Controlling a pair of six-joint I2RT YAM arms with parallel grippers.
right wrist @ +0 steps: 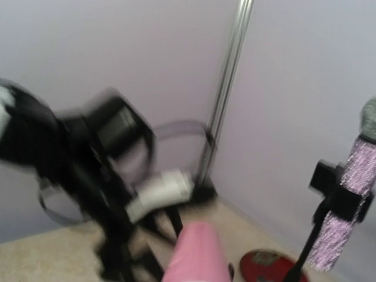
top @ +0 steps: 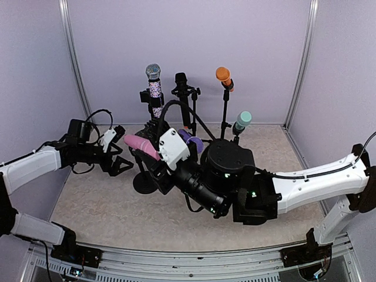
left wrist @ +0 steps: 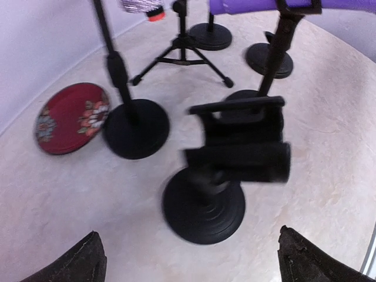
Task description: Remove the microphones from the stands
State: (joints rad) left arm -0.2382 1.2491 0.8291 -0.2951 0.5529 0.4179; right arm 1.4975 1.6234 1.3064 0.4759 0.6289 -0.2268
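Mid-table | right tool [top: 155,156] pinches pink microphone [top: 139,145] | left tool [left wrist: 189,259] spread before stand [left wrist: 205,200] | red plate [left wrist: 71,117] nearby

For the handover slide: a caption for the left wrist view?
Open left gripper facing an empty mic stand; red plate left, purple microphone at top.

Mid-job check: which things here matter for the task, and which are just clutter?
Job: smooth pink microphone in right gripper; empty black clip stand; open left gripper.
Clutter: red floral plate; glittery microphone; orange-headed microphone; teal-headed microphone; purple microphone.
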